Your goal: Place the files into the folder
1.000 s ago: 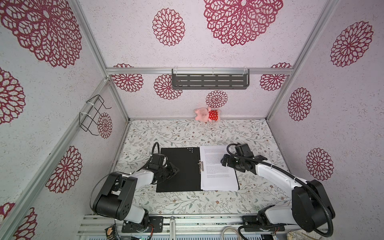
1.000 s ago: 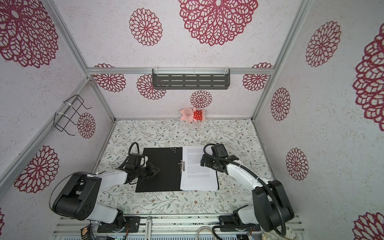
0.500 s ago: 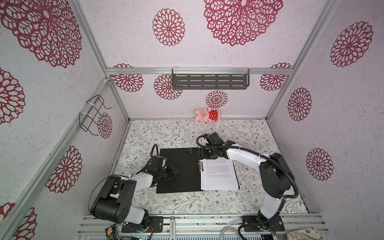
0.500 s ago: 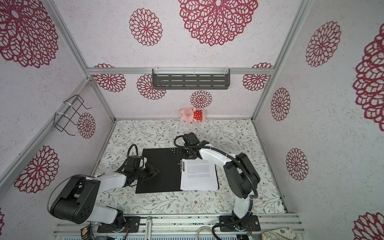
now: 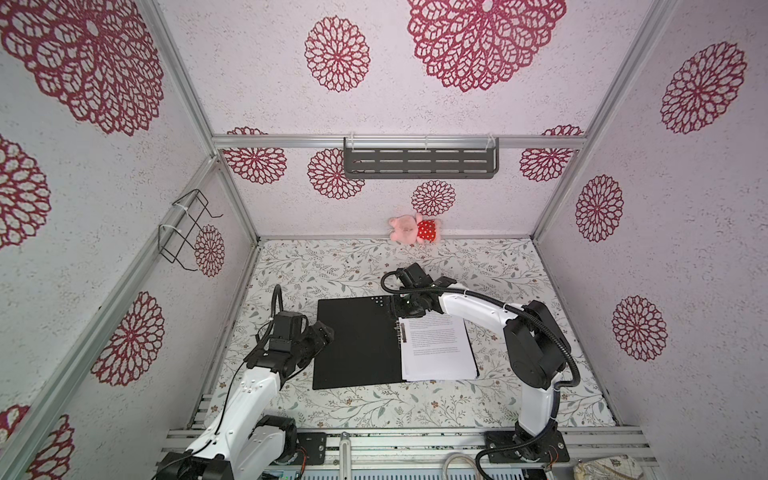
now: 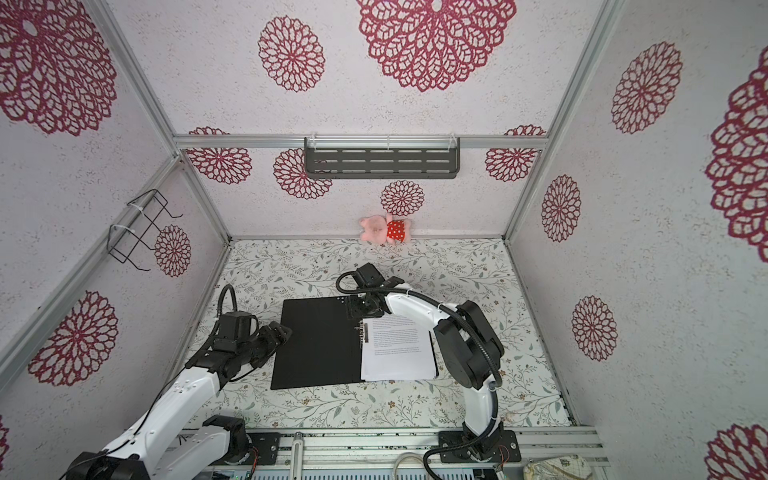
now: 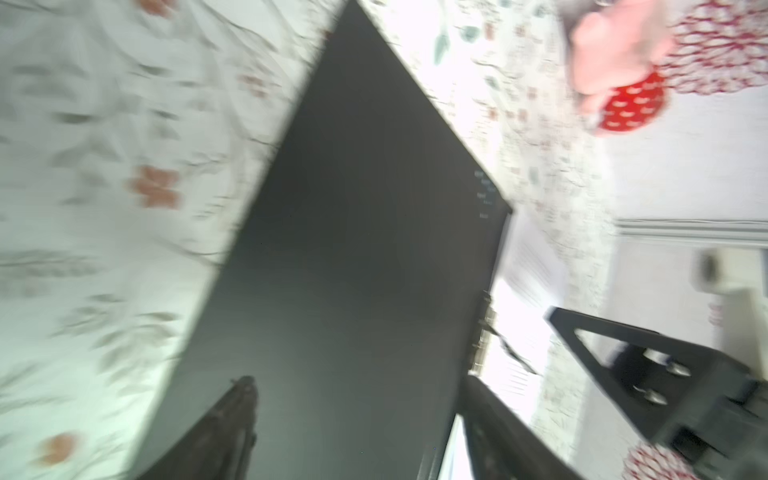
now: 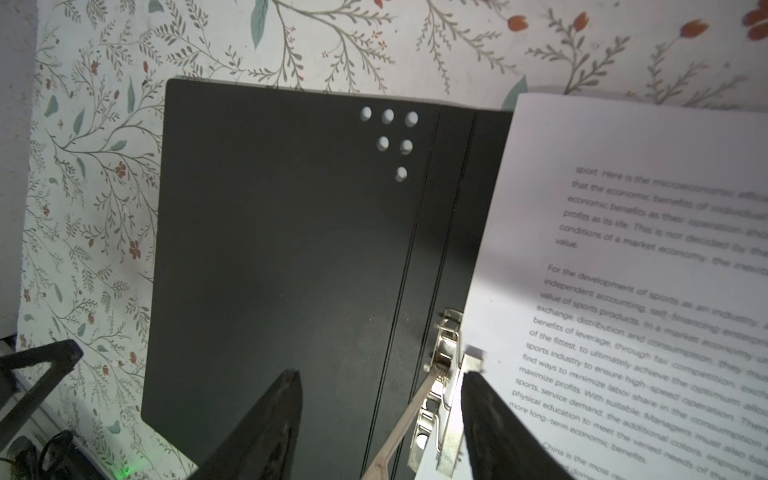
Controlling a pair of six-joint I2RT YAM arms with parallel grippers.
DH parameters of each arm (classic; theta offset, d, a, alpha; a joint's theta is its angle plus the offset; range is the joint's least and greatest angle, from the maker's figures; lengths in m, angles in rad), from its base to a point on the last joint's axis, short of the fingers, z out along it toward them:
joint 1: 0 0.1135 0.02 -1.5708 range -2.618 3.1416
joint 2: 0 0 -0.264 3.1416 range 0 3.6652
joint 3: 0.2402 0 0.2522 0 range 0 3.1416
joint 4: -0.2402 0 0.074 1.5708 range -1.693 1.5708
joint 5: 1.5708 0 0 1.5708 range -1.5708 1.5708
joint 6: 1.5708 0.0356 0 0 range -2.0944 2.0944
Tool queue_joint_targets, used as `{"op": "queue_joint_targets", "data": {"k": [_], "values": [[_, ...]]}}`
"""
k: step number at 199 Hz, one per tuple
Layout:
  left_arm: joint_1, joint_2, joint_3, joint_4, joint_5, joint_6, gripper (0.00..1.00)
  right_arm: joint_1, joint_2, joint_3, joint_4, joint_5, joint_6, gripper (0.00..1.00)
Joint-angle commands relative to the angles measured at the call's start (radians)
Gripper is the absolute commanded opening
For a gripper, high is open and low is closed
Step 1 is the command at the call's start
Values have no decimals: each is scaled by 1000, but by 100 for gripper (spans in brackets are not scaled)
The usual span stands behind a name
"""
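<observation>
Folder (image 5: pixel 353 340) lying open and flat on the floral-printed table (image 5: pixel 332 266), matte black inside facing up.
Resting on its right half, files (image 5: pixel 436 345), crisp white rectangular sheets of dense print, edge just beside the shiny metal spine clip (image 8: pixel 446 353). Straddling that clip's thin lever with dark wedge-shaped fingers apart, right gripper (image 8: pixel 381 374). Hanging over the folder's left edge, fingers spread wide around nothing, left gripper (image 7: pixel 357 380).

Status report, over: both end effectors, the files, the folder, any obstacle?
Left end effector open at left edge of folder. Right end effector open over spine clip. Files lie on its right half. Plush toy far back, no obstacle.
</observation>
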Motion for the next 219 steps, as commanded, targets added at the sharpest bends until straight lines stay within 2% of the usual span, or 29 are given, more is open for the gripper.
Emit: {"op": "queue_joint_targets", "data": {"k": [1, 17, 64, 111, 172, 219], "values": [[15, -25, -14, -162, -114, 10, 99, 13, -64, -44, -26, 33, 27, 64], [16, -39, -38, -133, -105, -4, 99, 13, -97, -89, 3, 24, 43, 64], [9, 35, -78, -98, -41, -25, 99, 10, -173, -163, 36, 25, 70, 76], [-52, 58, -129, -67, -20, -74, 99, -13, -226, -221, 68, 11, 95, 85], [-227, 76, -161, -11, -5, -195, 99, -79, -272, -315, 110, -9, 106, 87], [-388, 228, -127, 186, -29, -290, 99, -174, -307, -346, 105, -20, 98, 86]]}}
